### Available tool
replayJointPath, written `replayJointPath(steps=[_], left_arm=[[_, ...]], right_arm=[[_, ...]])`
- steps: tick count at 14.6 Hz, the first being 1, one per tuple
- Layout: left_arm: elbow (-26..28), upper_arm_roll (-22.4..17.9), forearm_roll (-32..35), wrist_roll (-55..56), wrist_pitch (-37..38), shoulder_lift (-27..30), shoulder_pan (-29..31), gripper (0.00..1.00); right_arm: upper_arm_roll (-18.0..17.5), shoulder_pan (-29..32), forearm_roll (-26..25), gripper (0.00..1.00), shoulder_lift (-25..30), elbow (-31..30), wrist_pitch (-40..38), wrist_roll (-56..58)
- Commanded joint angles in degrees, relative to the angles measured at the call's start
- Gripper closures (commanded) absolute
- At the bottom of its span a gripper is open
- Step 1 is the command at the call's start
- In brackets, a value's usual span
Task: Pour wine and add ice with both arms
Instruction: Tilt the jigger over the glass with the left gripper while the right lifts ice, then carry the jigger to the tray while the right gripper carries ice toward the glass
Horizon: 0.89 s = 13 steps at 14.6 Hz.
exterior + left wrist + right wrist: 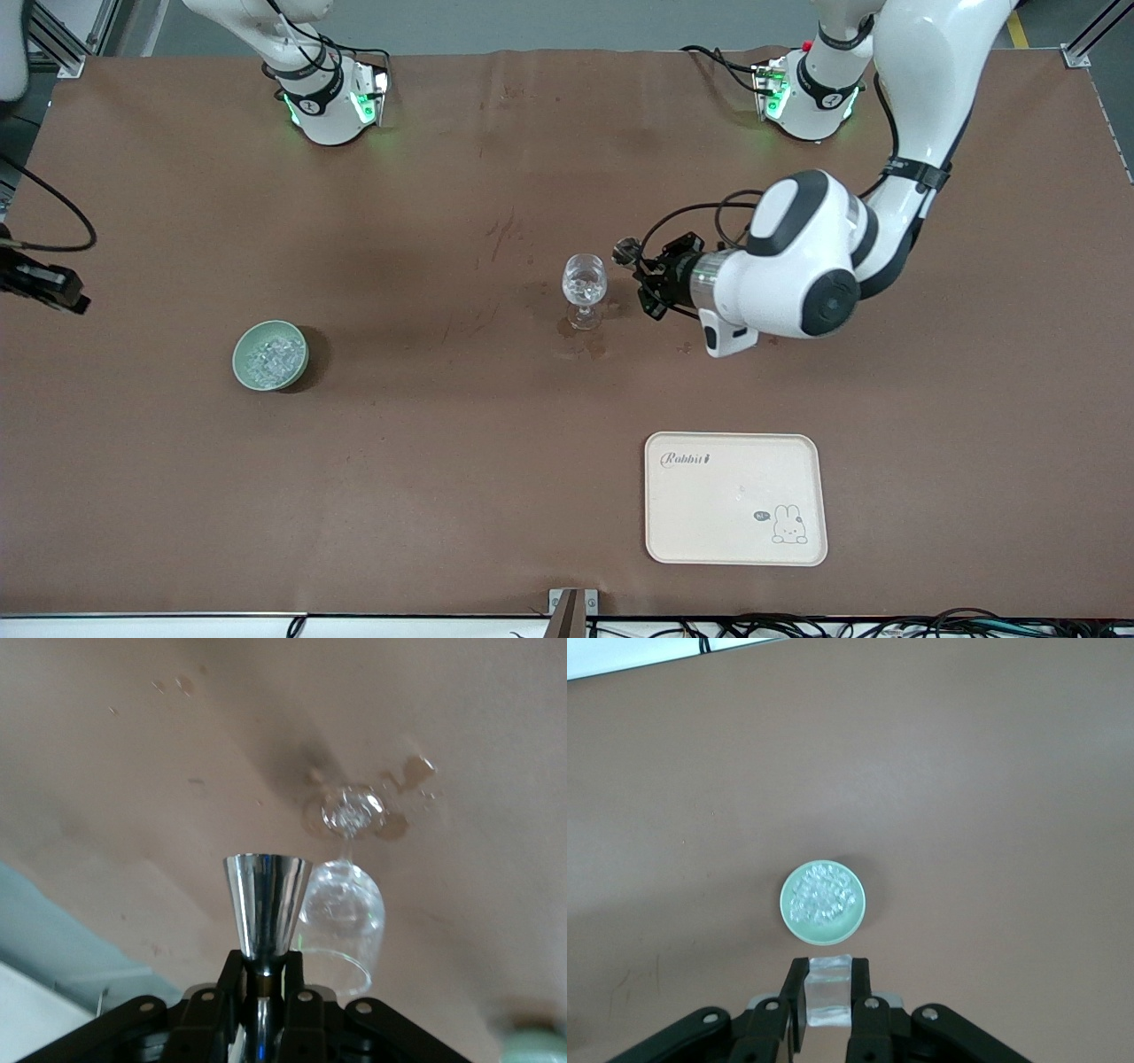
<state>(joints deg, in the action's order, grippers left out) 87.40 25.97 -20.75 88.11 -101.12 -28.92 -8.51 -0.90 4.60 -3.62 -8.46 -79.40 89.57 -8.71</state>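
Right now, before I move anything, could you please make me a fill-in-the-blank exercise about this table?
1. Over the right arm's end of the table, the right hand grips a clear piece; the ice lies in the pale green ____.
2. The left hand grips a shiny metal cup beside the stemmed ____.
3. The cream tray shows a drawing of a ____.

Missing words: bowl; glass; rabbit.
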Motion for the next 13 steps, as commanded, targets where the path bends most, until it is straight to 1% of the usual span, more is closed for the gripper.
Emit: replayJointPath(steps=[1,3,6,7,8,10,13], left_arm=[[0.93,-0.40,5.96,7.22,-0.48,2.73,-3.34,0.99],[0.84,-0.40,9.74,11.44,-0.66,2.82,-5.89,0.99],[-0.56,-0.40,12.83,17.69,-3.73,2.30,-6.43,1.00],[-0.57,-0.40,13.80,19.53,-5.04,2.29,-7.12,1.00],[-0.65,-0.40,16.50,20.60,-5.75,2.29,-8.78,1.00],[-2.40,-0.57,17.32,22.36,-5.76,2.03,-9.50,1.00],[-2.76,-0.66,17.41,22.11,-5.76,1.24,-8.28,1.00]], right_arm=[[-0.86,1.80,0.19,0.99,-0.50,4.25,-5.79,2.62],[-0.95,2.60,0.28,0.99,-0.50,4.25,-5.81,4.75],[-0.86,2.25,0.36,0.99,-0.50,4.25,-5.72,4.84],[-0.86,2.25,1.93,0.99,-0.50,4.25,-5.72,4.84],[-0.60,2.25,4.12,0.99,-0.33,4.16,-5.63,4.84],[-0.51,2.25,4.67,0.99,-0.33,4.16,-5.37,4.76],[-0.60,2.25,4.85,0.99,-0.24,3.99,-5.80,3.88]])
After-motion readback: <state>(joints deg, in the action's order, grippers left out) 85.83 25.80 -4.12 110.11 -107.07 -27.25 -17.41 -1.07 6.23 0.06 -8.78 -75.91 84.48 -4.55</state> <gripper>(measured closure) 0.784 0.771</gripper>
